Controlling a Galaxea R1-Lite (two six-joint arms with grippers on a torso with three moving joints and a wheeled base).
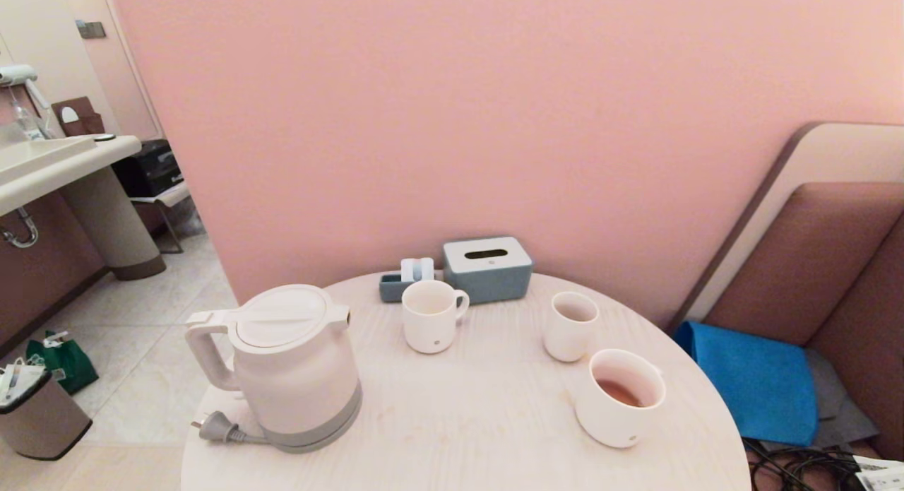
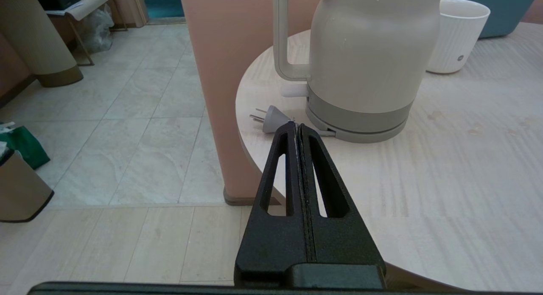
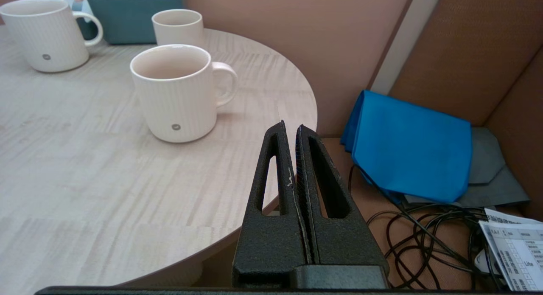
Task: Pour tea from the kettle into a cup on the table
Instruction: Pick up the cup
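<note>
- The large white plastic kettle with a grey bottom band stands upright on the round pale wood-grain table, its grey plug lying just beside its base
- Well apart from the kettle, across the table, sits the wide cream-white cup, holding a shallow pool of reddish-brown tea
- Beyond the kettle stand a narrower handled white mug, a small handleless tumbler and a grey-blue tissue box
- The left gripper hangs near the kettle's plug, black fingers pressed together, holding nothing
- The right gripper hangs at the table edge near the cup, far from the kettle, fingers together and empty
</note>
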